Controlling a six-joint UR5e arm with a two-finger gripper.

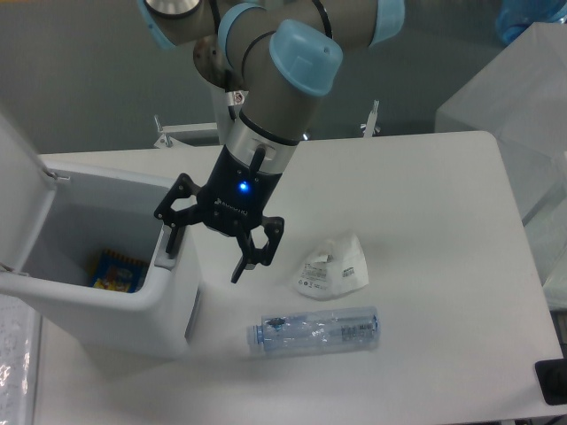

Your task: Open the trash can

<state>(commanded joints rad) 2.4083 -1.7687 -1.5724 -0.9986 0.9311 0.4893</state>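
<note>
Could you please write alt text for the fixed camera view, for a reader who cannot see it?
A white trash can stands open at the left of a white table, its lid raised and a colourful package inside. The robot's open gripper hangs at the bin's right rim. A crumpled white wrapper and a clear plastic bottle lie to the right.

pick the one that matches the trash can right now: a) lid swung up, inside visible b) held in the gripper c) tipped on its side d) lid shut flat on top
a: the trash can has its lid raised at the left, and a colourful item shows on its floor, while the open gripper hovers beside its rim.
</note>
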